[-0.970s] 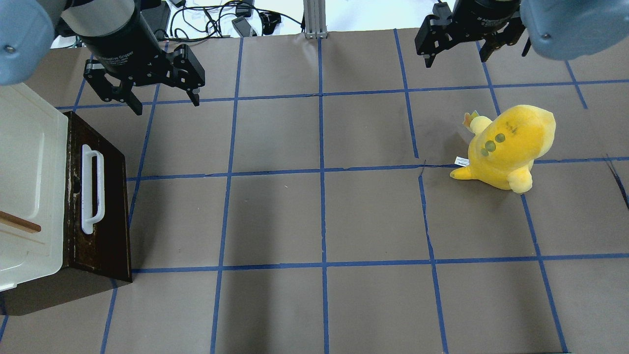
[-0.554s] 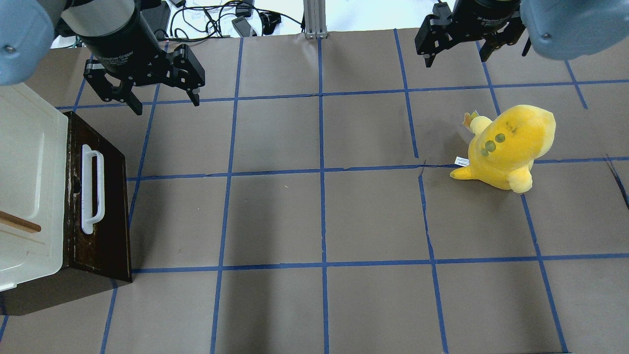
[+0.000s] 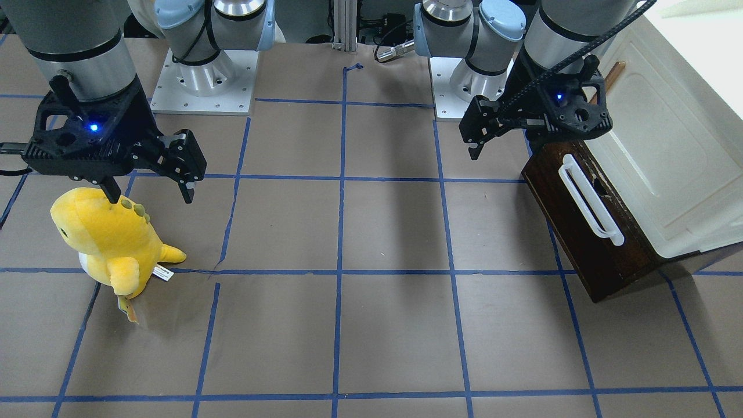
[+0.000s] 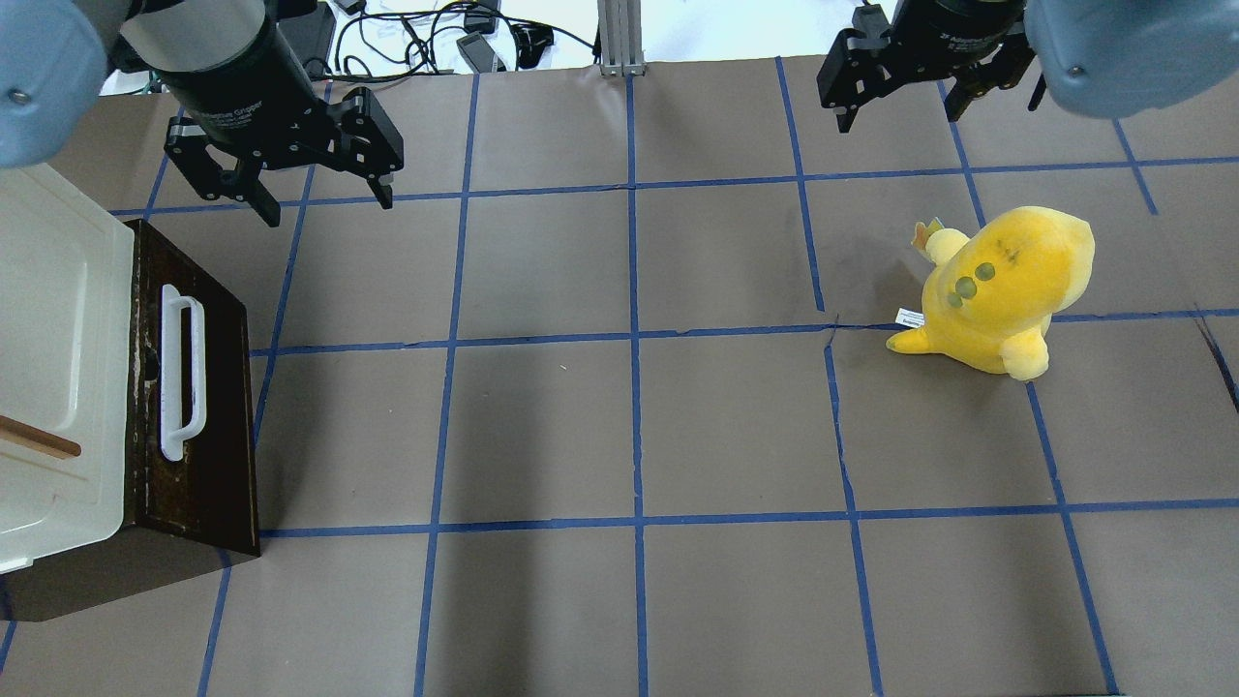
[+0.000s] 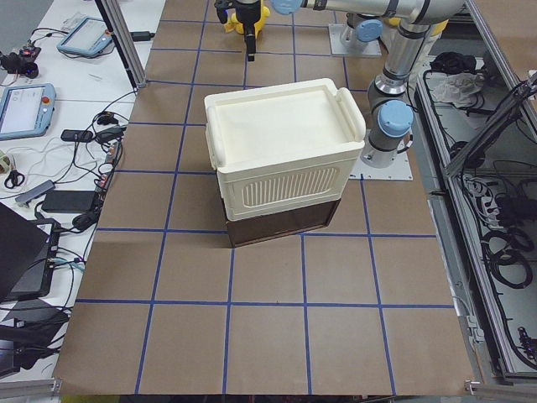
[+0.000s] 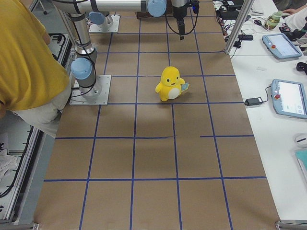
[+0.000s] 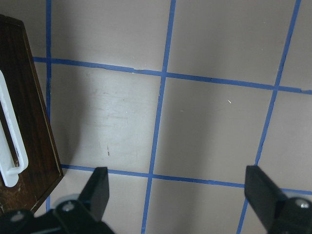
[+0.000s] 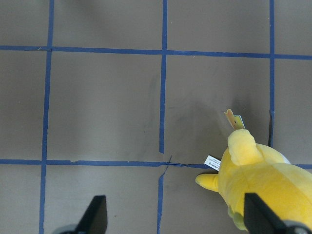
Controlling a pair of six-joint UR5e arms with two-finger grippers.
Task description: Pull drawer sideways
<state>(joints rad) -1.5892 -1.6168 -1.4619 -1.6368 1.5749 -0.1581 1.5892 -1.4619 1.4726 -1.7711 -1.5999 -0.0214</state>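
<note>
The drawer (image 4: pixel 208 407) shows its dark brown front with a long white bar handle (image 4: pixel 181 373) at the table's left edge, under the cream-white cabinet (image 4: pixel 58 339). It also shows in the front view (image 3: pixel 603 261) and the left wrist view (image 7: pixel 27 122). Its side walls and inside are hidden. My left gripper (image 4: pixel 327 205) is open and empty, held above the table beyond the drawer's far end and apart from it. My right gripper (image 4: pixel 900 116) is open and empty at the far right, above the table.
A yellow plush toy (image 4: pixel 1002 290) stands on the right half, just below the right gripper in the front view (image 3: pixel 110 238). The cabinet has a small brown wooden handle (image 4: pixel 39 438). Blue tape lines grid the brown table. Cables lie beyond the far edge.
</note>
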